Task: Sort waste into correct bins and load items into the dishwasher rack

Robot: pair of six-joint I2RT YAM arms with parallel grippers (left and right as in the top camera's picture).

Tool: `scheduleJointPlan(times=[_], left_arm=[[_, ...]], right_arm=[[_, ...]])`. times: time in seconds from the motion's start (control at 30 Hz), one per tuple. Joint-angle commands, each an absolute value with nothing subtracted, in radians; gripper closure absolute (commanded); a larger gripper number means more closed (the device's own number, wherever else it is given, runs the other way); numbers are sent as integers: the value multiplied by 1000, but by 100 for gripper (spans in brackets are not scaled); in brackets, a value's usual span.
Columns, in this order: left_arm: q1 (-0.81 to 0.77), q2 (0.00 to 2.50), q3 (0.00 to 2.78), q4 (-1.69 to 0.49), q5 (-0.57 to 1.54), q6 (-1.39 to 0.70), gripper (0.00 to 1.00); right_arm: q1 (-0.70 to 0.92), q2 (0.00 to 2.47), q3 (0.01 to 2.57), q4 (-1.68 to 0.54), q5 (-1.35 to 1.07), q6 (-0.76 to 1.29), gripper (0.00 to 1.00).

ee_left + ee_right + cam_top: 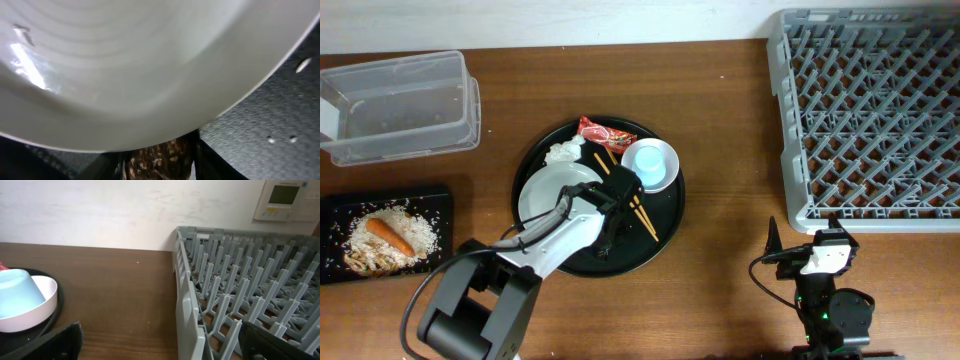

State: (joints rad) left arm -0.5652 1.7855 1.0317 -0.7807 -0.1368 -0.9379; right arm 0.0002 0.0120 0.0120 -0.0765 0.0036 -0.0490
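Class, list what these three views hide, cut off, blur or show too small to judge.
- Left wrist view: the white plate fills the frame, blurred. The left claw barely shows at the bottom edge, so its grip is unclear.
- Overhead: the left arm covers part of the plate and chopsticks.
- Overhead: the right edge cuts off the dishwasher rack.
- Overhead: the snack wrapper has print too small to read.

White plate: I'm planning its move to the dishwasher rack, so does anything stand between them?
Yes, on the round tray: the chopsticks and light-blue cup lie on the rack side of the white plate. Past the tray rim, nothing visible lies on the table before the dishwasher rack.
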Motion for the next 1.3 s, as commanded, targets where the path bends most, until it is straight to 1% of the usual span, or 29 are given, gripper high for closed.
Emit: scheduleJointPlan(times=[0.0, 0.3, 0.43, 0.53, 0.7, 0.77, 0.83, 0.9, 0.97, 1.03, 1.13, 1.27], left_arm=[[-560, 1803, 1070, -813, -161, -926, 56], [-560, 1709, 1201, -942, -163, -925, 55], [-519, 1641, 1236, -961, -197, -917, 55], [-453, 1607, 1237, -960, -219, -909, 55], [-260, 1599, 1237, -955, -244, -857, 55], [-183, 1599, 1237, -956, -209, -823, 55], [-157, 1599, 1237, -951, -152, -785, 55], [-157, 1601, 1237, -932, -104, -723, 52], [-171, 1605, 1237, -925, -37, -678, 46], [-194, 1607, 1233, -923, 31, -662, 40], [-234, 1620, 1229, -923, 93, -658, 35], [-286, 1668, 1227, -929, 109, -723, 35]], right_arm=[[7, 6, 6, -82, 12, -41, 2], [6, 6, 6, -82, 12, -41, 2], [6, 6, 6, -82, 12, -41, 1], [6, 5, 6, -82, 12, -41, 2], [6, 6, 6, -82, 12, -41, 2], [6, 6, 6, -82, 12, -41, 2], [6, 5, 6, -82, 12, -41, 2], [6, 6, 6, -82, 12, -41, 2], [6, 6, 6, -82, 12, -41, 2], [6, 6, 6, -82, 12, -41, 2], [6, 6, 6, -82, 12, -41, 2], [6, 6, 6, -82, 12, -41, 2]])
